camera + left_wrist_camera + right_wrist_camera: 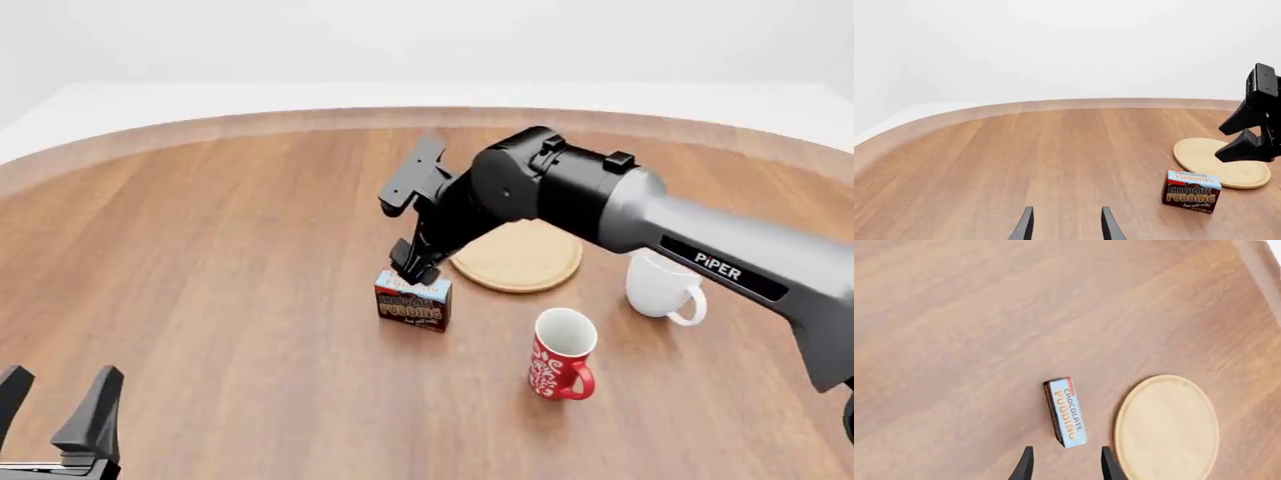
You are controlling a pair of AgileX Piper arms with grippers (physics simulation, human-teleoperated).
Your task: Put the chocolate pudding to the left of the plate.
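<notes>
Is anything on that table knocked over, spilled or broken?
Nothing stands out. The chocolate pudding stands upright on the table, just left of the plate, which lies flat and bare. The red mug and white mug are both upright. The right gripper hangs open just above the carton.

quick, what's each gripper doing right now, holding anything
Left gripper: open, holding nothing.
Right gripper: open, holding nothing, above the chocolate pudding beside the plate.
</notes>
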